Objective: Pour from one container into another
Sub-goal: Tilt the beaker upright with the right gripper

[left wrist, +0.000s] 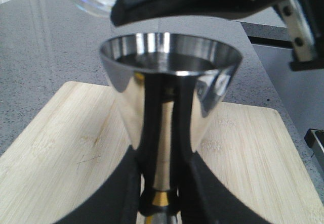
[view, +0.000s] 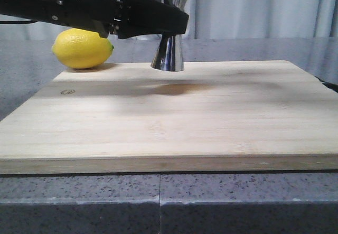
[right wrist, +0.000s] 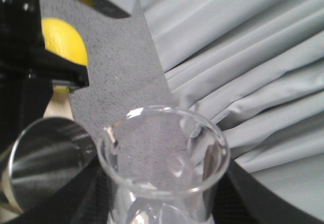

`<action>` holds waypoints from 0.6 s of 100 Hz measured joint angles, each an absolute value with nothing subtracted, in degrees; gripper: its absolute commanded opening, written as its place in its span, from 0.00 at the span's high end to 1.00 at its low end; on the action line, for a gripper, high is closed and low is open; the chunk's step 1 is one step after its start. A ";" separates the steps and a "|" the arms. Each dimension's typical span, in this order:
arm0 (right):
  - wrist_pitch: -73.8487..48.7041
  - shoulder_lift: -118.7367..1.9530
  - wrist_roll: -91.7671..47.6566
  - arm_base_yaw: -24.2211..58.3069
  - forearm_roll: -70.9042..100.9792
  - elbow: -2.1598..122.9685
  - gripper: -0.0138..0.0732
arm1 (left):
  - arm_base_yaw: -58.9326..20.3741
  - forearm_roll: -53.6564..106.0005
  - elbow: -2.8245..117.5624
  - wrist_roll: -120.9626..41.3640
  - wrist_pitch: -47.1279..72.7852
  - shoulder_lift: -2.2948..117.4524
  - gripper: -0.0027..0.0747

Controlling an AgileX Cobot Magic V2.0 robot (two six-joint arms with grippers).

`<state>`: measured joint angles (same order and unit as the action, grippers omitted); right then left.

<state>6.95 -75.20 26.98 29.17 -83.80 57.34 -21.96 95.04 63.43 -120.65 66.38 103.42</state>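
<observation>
Left gripper [left wrist: 161, 204] pinches the jigger [left wrist: 169, 77]; right gripper [right wrist: 162, 204] clamps the tilted beaker [right wrist: 163, 153].

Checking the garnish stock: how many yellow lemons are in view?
1. The yellow lemon sits at the far left corner of the pale wooden cutting board, behind the left arm; others may be hidden.

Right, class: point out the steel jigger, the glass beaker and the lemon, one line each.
steel jigger [left wrist: 169, 77], left wrist view: on its upper cone, just below the rim.
glass beaker [right wrist: 162, 155], right wrist view: on its clear wall inside the rolled rim.
lemon [view: 82, 48], front view: on the middle of its yellow skin.
</observation>
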 measured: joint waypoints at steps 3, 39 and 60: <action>6.95 -75.20 29.46 29.17 -83.80 57.34 0.61 | -21.96 95.04 63.43 -120.65 66.38 103.42 0.99; 3.85 -75.20 48.15 27.74 -83.62 57.34 0.61 | -21.96 95.04 63.43 -120.65 66.38 103.42 0.99; 4.83 -75.20 58.33 20.49 -83.47 57.34 0.61 | -21.96 95.04 63.43 -120.65 66.38 103.42 0.99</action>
<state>4.83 -75.20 58.33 20.49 -83.47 57.34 -21.96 95.04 63.43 -120.65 66.38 103.42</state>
